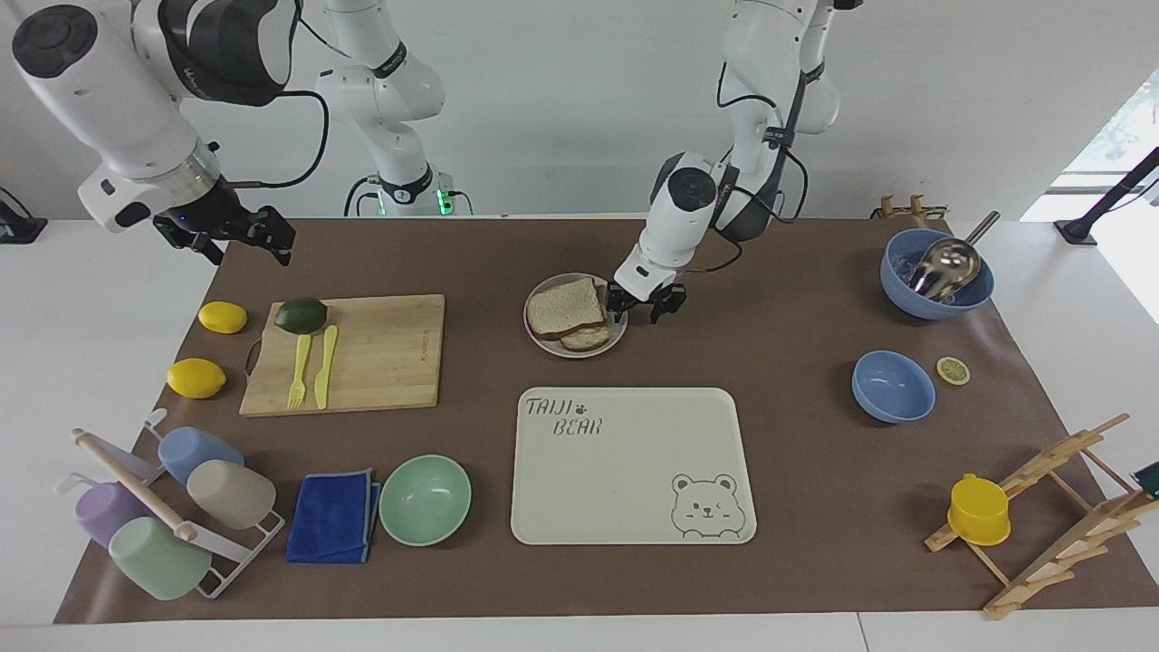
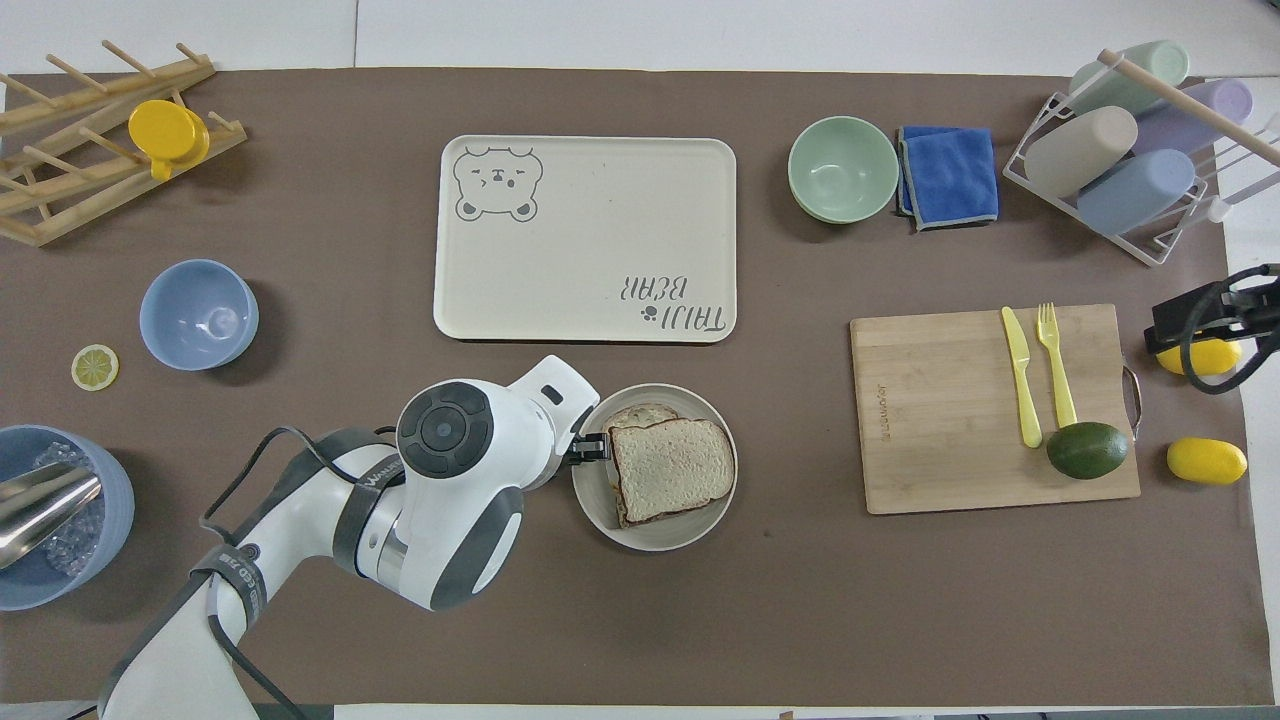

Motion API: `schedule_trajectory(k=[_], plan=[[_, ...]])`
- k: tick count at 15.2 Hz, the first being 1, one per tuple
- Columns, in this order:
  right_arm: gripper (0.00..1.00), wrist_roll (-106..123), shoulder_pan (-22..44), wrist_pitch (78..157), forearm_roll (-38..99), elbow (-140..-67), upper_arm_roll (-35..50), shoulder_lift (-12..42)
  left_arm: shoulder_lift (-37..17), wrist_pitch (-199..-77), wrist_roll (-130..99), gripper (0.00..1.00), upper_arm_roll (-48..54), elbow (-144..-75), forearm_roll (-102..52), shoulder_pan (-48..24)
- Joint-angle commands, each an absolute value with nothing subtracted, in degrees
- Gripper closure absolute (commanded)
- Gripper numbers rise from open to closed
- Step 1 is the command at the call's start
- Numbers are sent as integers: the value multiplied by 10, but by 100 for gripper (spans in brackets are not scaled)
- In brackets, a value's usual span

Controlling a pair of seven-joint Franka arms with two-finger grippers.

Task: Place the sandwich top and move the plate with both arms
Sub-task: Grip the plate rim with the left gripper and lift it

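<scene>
The sandwich top (image 1: 566,306) lies flat on a smaller toasted slice on the round beige-grey plate (image 1: 619,319), in the middle of the table near the robots. It also shows in the overhead view (image 2: 670,468) on the plate (image 2: 655,532). My left gripper (image 1: 644,309) is open and low at the plate's rim on the left arm's end; I cannot tell whether it touches. In the overhead view the left gripper (image 2: 590,448) is mostly hidden under its wrist. My right gripper (image 1: 234,241) is open and empty, raised over the table's edge near the lemons, also seen overhead (image 2: 1205,322).
The cream bear-print tray (image 1: 634,466) lies farther from the robots than the plate. A cutting board (image 1: 380,353) with avocado, yellow knife and fork sits toward the right arm's end, two lemons (image 1: 222,317) beside it. Two blue bowls (image 1: 892,387) stand toward the left arm's end.
</scene>
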State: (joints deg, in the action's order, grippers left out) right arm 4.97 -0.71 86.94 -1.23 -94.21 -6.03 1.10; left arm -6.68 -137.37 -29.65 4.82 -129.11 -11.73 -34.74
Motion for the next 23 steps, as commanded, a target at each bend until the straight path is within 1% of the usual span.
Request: schedule_trajectory(k=[1, 4, 5, 6, 7, 8, 10, 13, 14, 17, 19, 22, 23], plan=[[0, 63, -36, 867, -12, -947, -33, 1, -54, -1383, -306, 33, 40, -1305, -138, -354], [0, 64, -33, 867, -12, -946, -38, 1, -54, -1383, -305, 44, 39, -1303, -142, -350], [0, 64, -28, 866, -12, -945, -40, 1, -54, -1383, -306, 51, 40, -1304, -142, -352], [0, 65, -22, 864, -12, -945, -49, 1, -54, -1383, -306, 56, 40, -1305, -142, -353], [0, 65, -5, 862, -12, -944, -62, 2, -54, -1383, -306, 56, 40, -1308, -142, -353], [0, 65, 10, 862, -12, -944, -77, 2, -53, -1383, -306, 59, 40, -1310, -142, -354], [0, 65, 11, 862, -12, -944, -81, 2, -49, -1387, -306, 66, 40, -1320, -142, -355], [0, 65, 13, 857, -11, -943, -83, 1, -48, -1386, -306, 93, 40, -1321, -143, -355], [0, 64, 13, 860, -10, -940, -84, 1, -48, -1383, -306, 100, 40, -1321, -143, -354], [0, 64, 16, 860, -1, -936, -92, 3, -48, -1380, -306, 100, 40, -1321, -144, -354], [0, 65, 25, 836, -1, -935, -96, 1, -47, -1369, -301, 100, 40, -1315, -156, -350], [0, 63, 36, 826, -1, -933, -97, -2, -14, -1345, -287, 100, 40, -1307, -160, -334], [0, 64, 35, 817, -1, -933, -98, -10, -5, -1331, -281, 100, 40, -1295, -166, -327]])
